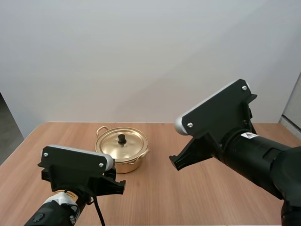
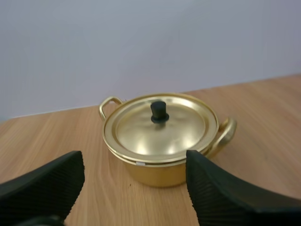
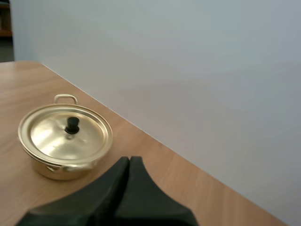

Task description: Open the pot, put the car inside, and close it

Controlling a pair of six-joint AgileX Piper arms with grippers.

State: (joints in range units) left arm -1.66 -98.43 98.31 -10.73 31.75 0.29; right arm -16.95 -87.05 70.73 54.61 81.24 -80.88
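Lidded gold pot (image 1: 121, 149) sits left of centre on worktop (image 1: 188, 197) in high view; left wrist view has left end effector (image 2: 134, 162) spread wide facing it, right wrist view has right end effector (image 3: 128, 164) closed, empty.

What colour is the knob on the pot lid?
Black knob on a shiny gold lid; clearest in the left wrist view.

One shiny round gold metal pot (image 2: 160, 176) just ahead of the left gripper's (image 2: 133, 157) two spread black fingers (image 2: 51, 183) — one flat gold lid (image 2: 176, 134) on it, one black knob (image 2: 159, 112), two loop handles (image 2: 226, 134). One light wooden table (image 2: 263, 117) underneath.
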